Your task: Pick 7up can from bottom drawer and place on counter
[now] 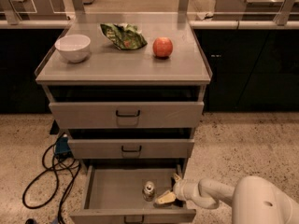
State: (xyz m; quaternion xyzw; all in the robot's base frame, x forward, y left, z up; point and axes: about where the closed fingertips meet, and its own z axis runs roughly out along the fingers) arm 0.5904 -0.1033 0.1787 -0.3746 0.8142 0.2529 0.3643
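Reaching into the bottom drawer [112, 192] from the right, the gripper [170, 188] sits low inside it, just beside the can [148, 190] on the can's right. Its 2 fingers are spread apart. 1 tip is close to the can's base and the other is further back near the drawer's right wall, with nothing between them. The can stands upright near the middle-front of the drawer floor, not gripped yet.

Risks, as I judge them:
- The fingers don't straddle the can. Close now and you'd likely shove or tip it rather than clamp it.
- It's a light can on a smooth metal floor, so 1 nudge could slide it left, out of reach of the jaws.
- The arm [210, 192] comes in over the drawer's right wall, under the middle drawer [93, 149]. Lift too far back and you may clip that drawer's front.
- The counter [121, 66] carries a bowl [72, 47], a bag [124, 35] and a fruit [162, 46] along the back. Set down near the front edge, because a bump could send the fruit rolling.
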